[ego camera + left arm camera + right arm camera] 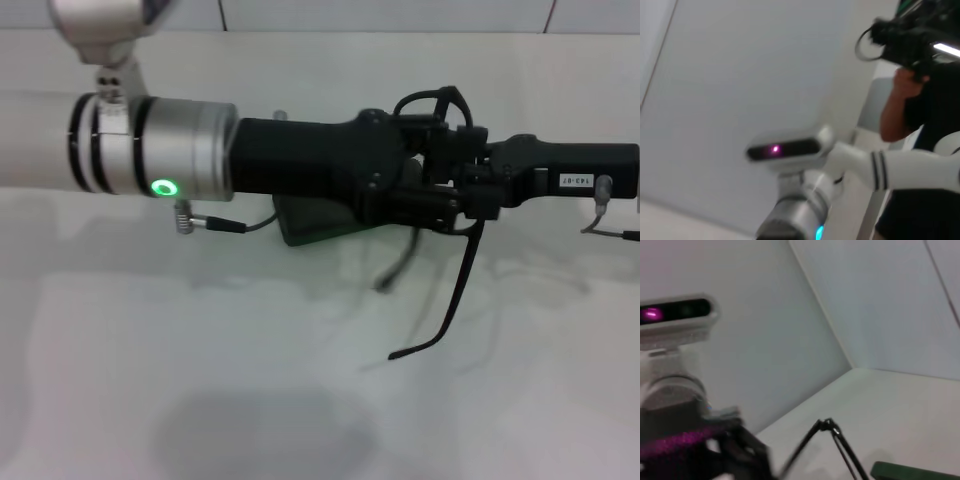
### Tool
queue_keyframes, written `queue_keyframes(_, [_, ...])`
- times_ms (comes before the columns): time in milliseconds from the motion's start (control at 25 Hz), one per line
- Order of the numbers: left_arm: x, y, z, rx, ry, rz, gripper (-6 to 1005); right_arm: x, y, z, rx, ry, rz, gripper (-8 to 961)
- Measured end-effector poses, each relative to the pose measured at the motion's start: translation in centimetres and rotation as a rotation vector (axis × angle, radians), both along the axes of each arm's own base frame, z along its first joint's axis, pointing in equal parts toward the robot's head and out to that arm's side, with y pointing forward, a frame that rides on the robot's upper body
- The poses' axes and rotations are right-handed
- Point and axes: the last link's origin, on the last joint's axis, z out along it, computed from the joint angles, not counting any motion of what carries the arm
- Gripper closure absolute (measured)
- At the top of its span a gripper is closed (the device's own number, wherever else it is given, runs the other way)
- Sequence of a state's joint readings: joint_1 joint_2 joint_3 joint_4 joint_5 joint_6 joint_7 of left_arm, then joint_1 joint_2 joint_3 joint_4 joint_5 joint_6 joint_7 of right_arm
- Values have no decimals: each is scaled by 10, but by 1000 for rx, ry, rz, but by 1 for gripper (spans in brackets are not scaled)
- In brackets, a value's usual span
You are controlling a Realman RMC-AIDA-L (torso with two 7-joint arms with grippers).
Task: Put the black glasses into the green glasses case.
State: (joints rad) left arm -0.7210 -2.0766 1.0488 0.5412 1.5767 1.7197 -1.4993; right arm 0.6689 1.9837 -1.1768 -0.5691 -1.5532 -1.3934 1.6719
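Left arm (150, 145): silver-grey cylindrical wrist segment, three black rings round it, glowing green ring light on side, white link behind. Matte black housing ahead, round screws on it, black glasses frame looping over top. Thin grey cable with metal plug hanging beneath. Right arm (570, 170): black boxy body, small white label with dark print, grey cable at far end. Other arm's wrist camera in wrist views: white-silver bar, dark window, magenta light.
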Motion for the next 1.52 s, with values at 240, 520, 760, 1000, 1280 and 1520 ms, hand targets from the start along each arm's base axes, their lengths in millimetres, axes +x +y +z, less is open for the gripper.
queue_keyframes(240, [-2,4,-8,-19,50,54,201,-5,-6,-2,-38,21,26,844])
queue_keyframes(520, [-2,3,-8,-22,48,51,201,-4,-12,-4,-60,35,25,845])
queue_keyframes(760, [-5,1,-5,-21,36,56,201,2,-11,-1,-52,30,9,845])
queue_keyframes(1000, [-25,1,20,44,-22,101,201,8,-11,23,-40,64,18,845])
queue_keyframes(1280, [-52,3,3,87,144,146,201,2,-15,64,36,251,75,845])
queue_keyframes(1520, [-32,-17,-37,-30,256,-43,202,-3,-9,62,126,319,60,845])
